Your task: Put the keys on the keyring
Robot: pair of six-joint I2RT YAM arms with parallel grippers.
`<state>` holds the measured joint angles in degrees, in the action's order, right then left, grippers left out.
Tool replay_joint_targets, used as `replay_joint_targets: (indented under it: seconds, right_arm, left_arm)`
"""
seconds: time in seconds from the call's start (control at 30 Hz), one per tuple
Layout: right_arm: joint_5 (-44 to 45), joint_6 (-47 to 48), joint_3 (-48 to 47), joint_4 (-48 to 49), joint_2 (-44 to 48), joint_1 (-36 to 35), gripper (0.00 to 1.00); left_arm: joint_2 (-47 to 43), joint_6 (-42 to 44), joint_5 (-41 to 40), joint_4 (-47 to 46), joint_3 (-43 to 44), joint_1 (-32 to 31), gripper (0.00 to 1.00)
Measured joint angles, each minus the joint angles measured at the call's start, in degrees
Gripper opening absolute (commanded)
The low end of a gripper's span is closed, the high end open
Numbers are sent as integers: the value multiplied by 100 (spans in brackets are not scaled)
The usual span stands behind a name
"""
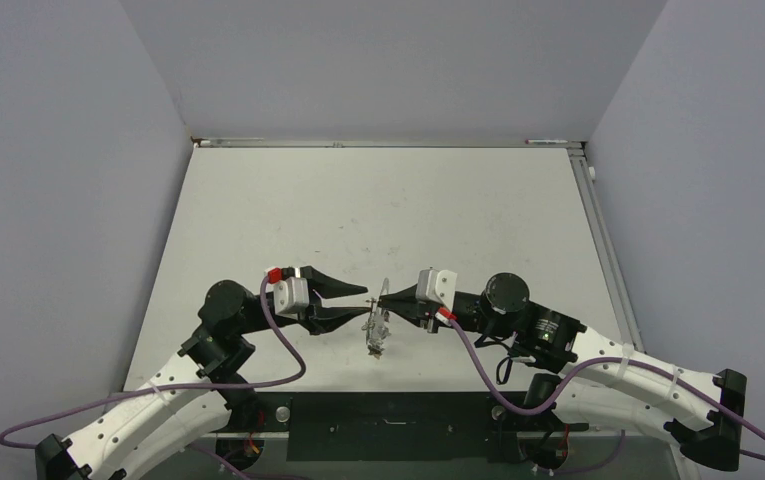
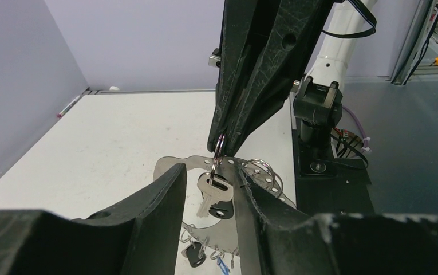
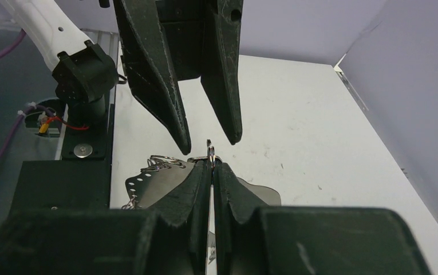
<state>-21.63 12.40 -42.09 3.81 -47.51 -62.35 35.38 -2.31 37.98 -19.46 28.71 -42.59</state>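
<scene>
Top external view: left arm [image 1: 148, 405] and right arm [image 1: 638, 370] are facing each other tip to tip above the near edge of the tabletop [image 1: 378, 200], about midway along it.
left gripper [image 1: 365, 303]: is hovering with its jaws parted. In the left wrist view its fingers [image 2: 159, 206] are flanking a hanging silver key [image 2: 212, 192], one on each side, and no firm pinch is showing.
reason for that pose: it is probably lining up on the key's head, to steady it or work it along the wire.
keyring [image 2: 219, 146]: a small silver ring is hanging in the air between the two grippers, over the middle of the near edge, with the silver key dangling from it.
pierced plate [image 2: 173, 165]: is hanging upright behind the key, with small rings [image 2: 259, 169] sitting along its holed edge. I cannot tell whether it is joined to the pinched ring.
other keys [image 2: 193, 253]: a black-headed one and a bluish one are dangling by the plate's lower edge.
right gripper [image 1: 388, 299]: is clenching the keyring between its tips and holding it off the tabletop, likely so the key is hanging free and the other gripper is getting a fixed target.
</scene>
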Motion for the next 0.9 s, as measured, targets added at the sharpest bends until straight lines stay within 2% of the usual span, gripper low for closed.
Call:
replay_joint_targets:
  seconds: [0.33, 0.6, 0.9]
  right_arm:
    - [-186, -111, 11, 229, -17, 0, 5]
    - [-223, -116, 37, 306, -127, 0, 5]
    - [-221, -116, 37, 302, -140, 0, 5]
  left_arm:
    - [87, 20, 138, 7, 0, 0, 23]
    - [90, 24, 153, 13, 0, 0, 20]
    - [116, 46, 175, 13, 0, 0, 4]
